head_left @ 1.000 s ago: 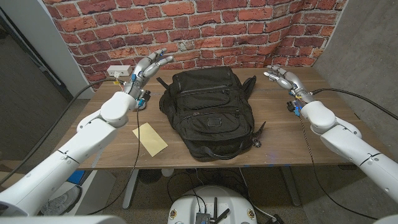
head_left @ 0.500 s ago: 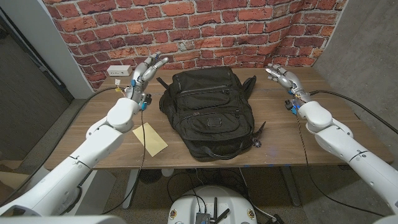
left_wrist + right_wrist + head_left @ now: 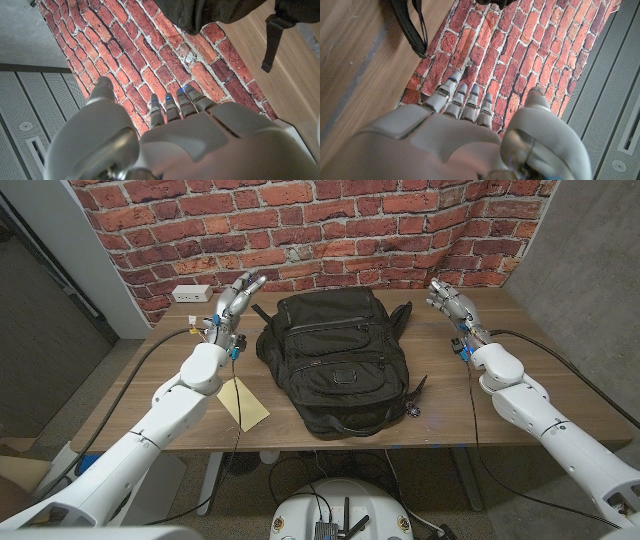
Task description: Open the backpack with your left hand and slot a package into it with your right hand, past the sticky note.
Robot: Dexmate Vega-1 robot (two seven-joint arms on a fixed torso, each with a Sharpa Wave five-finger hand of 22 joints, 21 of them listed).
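Observation:
A black backpack (image 3: 335,355) lies flat and zipped in the middle of the wooden table (image 3: 450,395), its straps toward the brick wall. A yellowish flat package (image 3: 243,402) lies on the table to the backpack's left, partly under my left forearm. My left hand (image 3: 238,295) hovers open at the backpack's far left corner, fingers stretched toward the wall, holding nothing. My right hand (image 3: 449,301) is open too, raised to the right of the backpack near the wall. A backpack edge (image 3: 220,12) and a strap (image 3: 412,30) show in the wrist views. I see no sticky note.
A white power strip (image 3: 193,294) sits at the table's far left by the brick wall (image 3: 330,220). Cables trail from both wrists across the table. A small dark buckle (image 3: 414,409) lies at the backpack's near right corner.
Both arms have drawn inward toward the backpack; the left forearm now covers part of the package. Both hands stay open and empty. The backpack has not moved.

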